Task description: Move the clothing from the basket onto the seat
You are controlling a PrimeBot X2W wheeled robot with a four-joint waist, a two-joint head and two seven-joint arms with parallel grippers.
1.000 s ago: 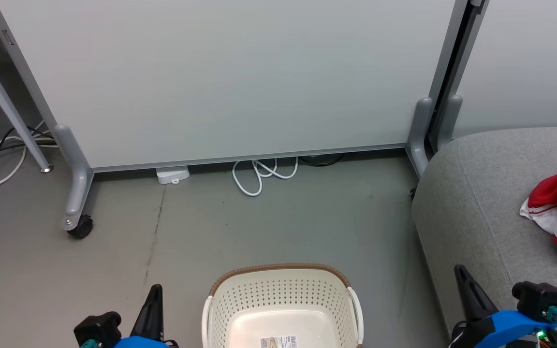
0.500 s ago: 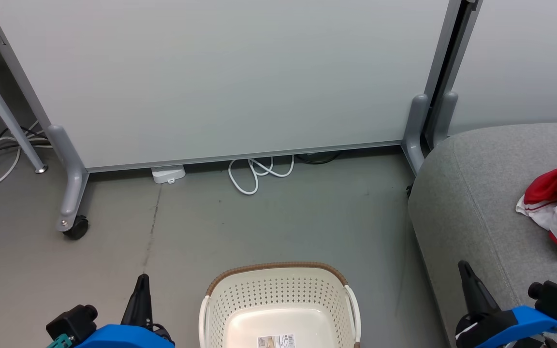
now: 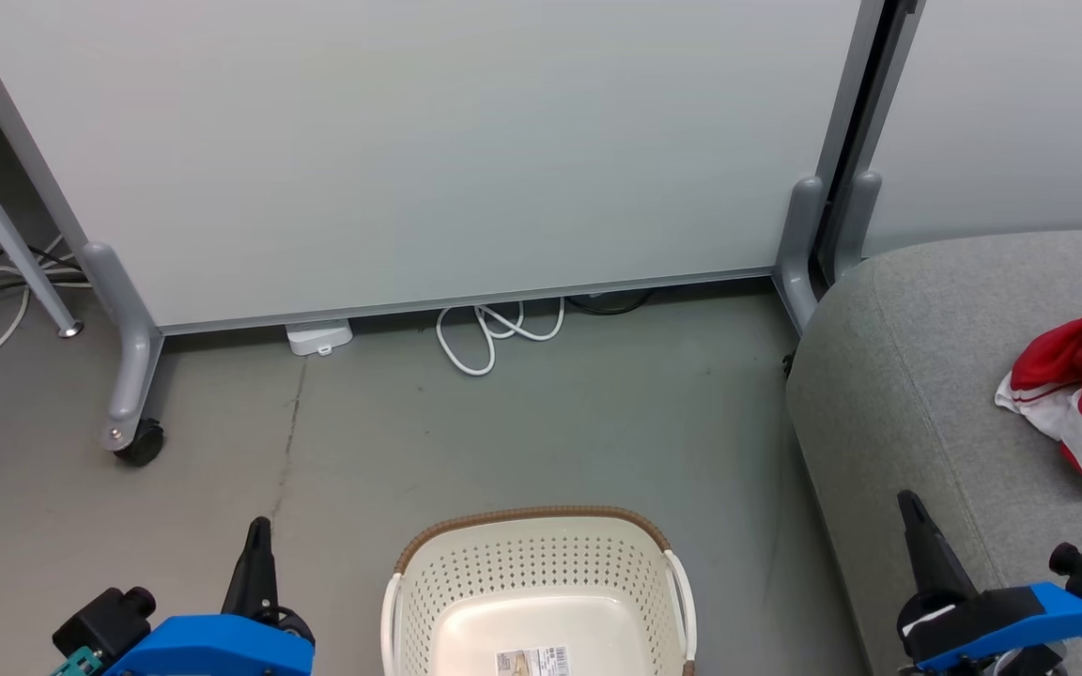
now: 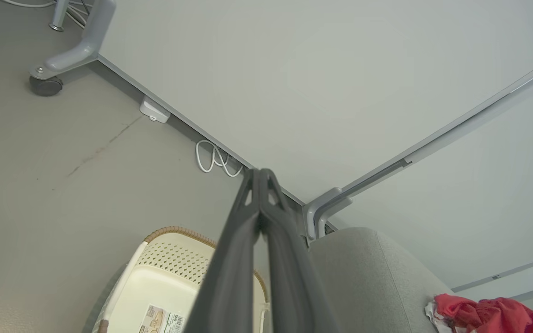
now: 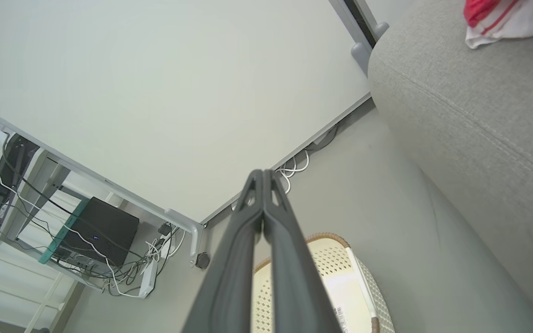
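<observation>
On the grey floor [image 3: 597,422] before a wheeled white partition [image 3: 409,160], a cream laundry basket [image 3: 541,563] with a brown rim stands between the robot's two hands, its bottom showing a printed label [image 3: 532,660]. The red clothing [image 3: 1081,376], trimmed in white, lies heaped on the light grey sofa [image 3: 907,376], well in from its rounded corner and apart from the basket. The left hand [image 3: 257,540] and the right hand [image 3: 912,516] both have their dark fingers pressed together, holding nothing. A white cable [image 3: 494,330] coils at the partition's foot.
</observation>
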